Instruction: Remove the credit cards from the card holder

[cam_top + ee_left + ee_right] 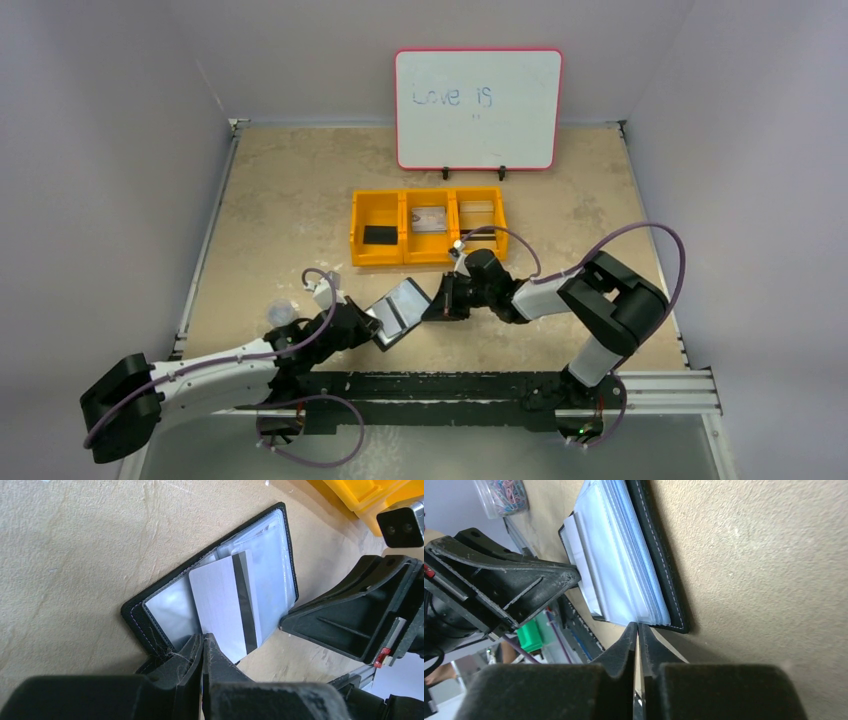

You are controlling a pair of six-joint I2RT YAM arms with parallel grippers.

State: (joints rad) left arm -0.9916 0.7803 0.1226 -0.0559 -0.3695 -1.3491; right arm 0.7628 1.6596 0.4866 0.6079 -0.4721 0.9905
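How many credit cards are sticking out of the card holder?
1: a striped credit card projects from a pocket of the open card holder; others may be hidden in its pockets.

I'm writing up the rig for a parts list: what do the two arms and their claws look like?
Both the left arm and right arm have white links between chunky black joints, each trailed by a looping purple cable. The left claw and right claw are matte black with wedge-shaped fingers.
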